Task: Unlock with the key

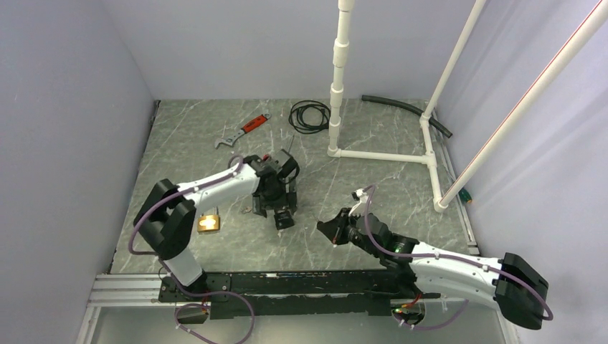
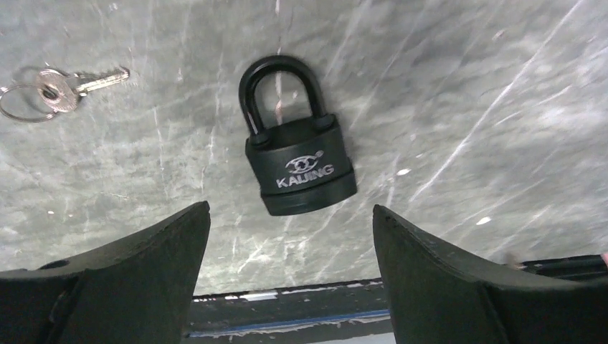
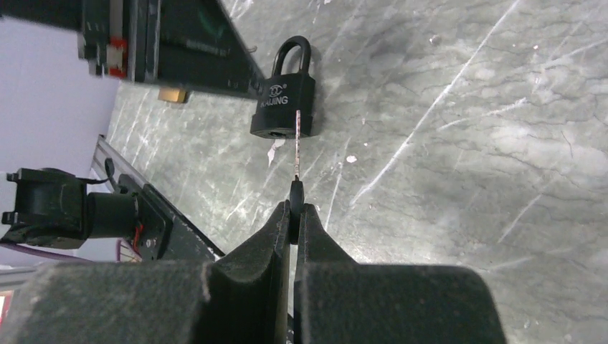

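Padlock [image 2: 300, 154] lies flat mid-bench [image 1: 401, 193], shackle closed, under the left gripper [image 2: 290, 209], jaws wide and empty. Right gripper [image 3: 294, 208] pinches the key [image 3: 296, 147], aimed at the keyhole, not yet in; inserting and turning remain.

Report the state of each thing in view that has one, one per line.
Black Kaijing padlock: shackle closed, lying flat.
Left gripper: open above that padlock.
Right gripper: shut on black-headed key.
Black-headed key: held, not inserted.
Silver key on ring: lying loose.
Brass padlock: state unclear.
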Motion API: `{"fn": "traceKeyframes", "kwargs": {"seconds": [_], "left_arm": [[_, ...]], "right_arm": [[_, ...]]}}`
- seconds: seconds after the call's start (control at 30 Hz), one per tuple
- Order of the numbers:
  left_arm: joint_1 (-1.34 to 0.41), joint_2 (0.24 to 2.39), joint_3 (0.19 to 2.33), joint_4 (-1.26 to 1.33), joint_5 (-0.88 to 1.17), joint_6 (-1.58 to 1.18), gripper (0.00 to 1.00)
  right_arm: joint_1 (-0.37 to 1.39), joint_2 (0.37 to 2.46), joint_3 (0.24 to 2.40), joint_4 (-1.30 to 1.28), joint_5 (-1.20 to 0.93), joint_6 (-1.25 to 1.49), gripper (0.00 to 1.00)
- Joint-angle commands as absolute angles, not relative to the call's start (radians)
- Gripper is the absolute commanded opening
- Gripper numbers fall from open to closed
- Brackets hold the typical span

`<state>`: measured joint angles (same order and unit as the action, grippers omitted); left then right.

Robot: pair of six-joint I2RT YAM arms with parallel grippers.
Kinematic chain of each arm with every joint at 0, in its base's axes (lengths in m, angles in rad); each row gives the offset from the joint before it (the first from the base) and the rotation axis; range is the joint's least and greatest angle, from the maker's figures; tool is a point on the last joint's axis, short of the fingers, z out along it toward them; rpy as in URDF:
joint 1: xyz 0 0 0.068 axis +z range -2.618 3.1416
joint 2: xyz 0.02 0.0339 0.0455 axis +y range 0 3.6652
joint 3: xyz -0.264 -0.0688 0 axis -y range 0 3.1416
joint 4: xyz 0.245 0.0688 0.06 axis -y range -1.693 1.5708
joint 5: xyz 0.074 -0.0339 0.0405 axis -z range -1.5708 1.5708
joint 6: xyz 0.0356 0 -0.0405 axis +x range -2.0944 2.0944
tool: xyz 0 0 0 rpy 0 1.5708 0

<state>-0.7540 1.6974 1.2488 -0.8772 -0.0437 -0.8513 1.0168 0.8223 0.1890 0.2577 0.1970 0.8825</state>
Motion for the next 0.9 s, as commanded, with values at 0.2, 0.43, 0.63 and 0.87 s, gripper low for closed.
{"fn": "traceKeyframes", "kwargs": {"seconds": [0.2,0.43,0.63,0.87], "left_arm": [[-0.769,1.54,0.975,-0.643,-0.043,-0.897,0.94],[-0.856,1.595,1.062,-0.689,-0.138,-0.943,0.99],[-0.865,1.724,1.166,-0.793,-0.209,-0.963,0.92],[-0.867,1.837,1.228,-0.883,-0.224,-0.996,0.83]], "right_arm": [[1.016,0.714,0.177,0.152,0.221,0.879,0.0],[1.016,0.707,0.185,0.135,0.223,0.871,0.0],[1.016,0.727,0.188,0.144,0.213,0.871,0.0],[1.016,0.708,0.185,0.121,0.224,0.871,0.0]]}}
